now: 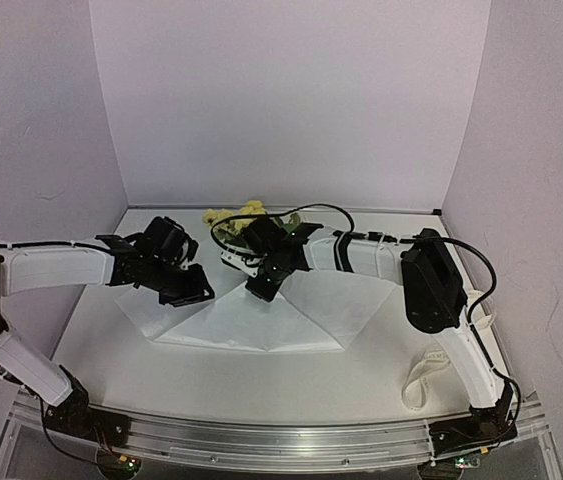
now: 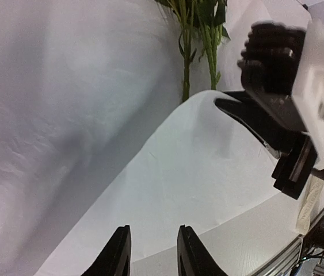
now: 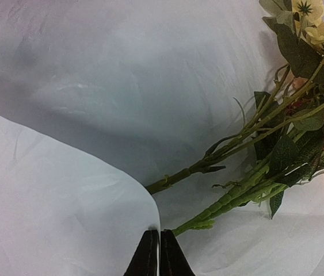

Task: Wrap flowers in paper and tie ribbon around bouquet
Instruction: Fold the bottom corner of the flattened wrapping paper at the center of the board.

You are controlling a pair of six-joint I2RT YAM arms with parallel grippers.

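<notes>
Your right claw pinches a fold of the thin white paper sheet beside the pale yellow flowers; your left claw hangs released.

flowers on paper (far edge), ribbon right of it

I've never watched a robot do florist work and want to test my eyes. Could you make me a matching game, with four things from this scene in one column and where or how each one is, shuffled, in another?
Things:
1. flowers
2. ribbon
3. left end effector
4. right end effector

States:
A. shut on a folded edge of the paper
B. lying on the table beside the right arm
C. open, over the paper
D. lying on the paper, blooms at the far side

Pairs: 1-D, 2-B, 3-C, 4-A.
</notes>
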